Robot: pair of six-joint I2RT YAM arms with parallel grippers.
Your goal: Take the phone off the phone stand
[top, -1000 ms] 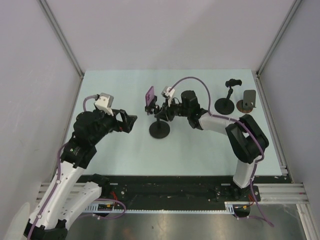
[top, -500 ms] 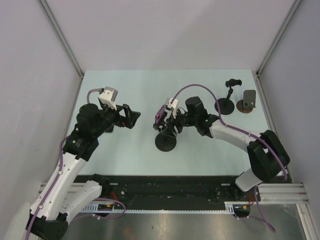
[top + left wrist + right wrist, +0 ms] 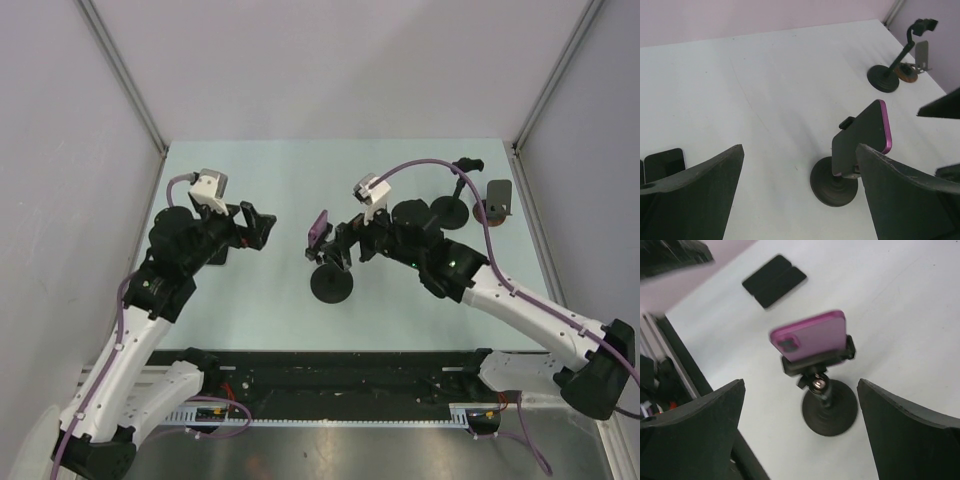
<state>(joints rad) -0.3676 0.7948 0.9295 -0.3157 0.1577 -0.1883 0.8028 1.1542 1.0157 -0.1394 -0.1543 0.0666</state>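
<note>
Sitting in the clamp of a black stand (image 3: 331, 285), the pink-edged phone (image 3: 320, 228) is held on its long side, tilted, near the middle of the pale tabletop (image 3: 250, 170). The stand has a round black base (image 3: 830, 412), a short neck and a clamp (image 3: 817, 360) that grips the phone from below and behind.

The right gripper (image 3: 801, 385) is wide open and sits just to the right of the stand, facing the phone's pink back. Its two dark fingers (image 3: 690, 435) frame the phone and stand in the right wrist view without touching either.

The left gripper (image 3: 262, 228) is open as well and hangs above the tabletop to the left of the stand, well apart from it, pointing toward the phone. In the left wrist view the phone's dark face shows between its fingers (image 3: 695, 200).

Two dark flat slabs (image 3: 664, 162) lie side by side on the tabletop near the left arm. At the far right a second black stand (image 3: 450, 210) with a round base stands empty, with a small brown-based holder (image 3: 492, 205) just beside it.
</note>
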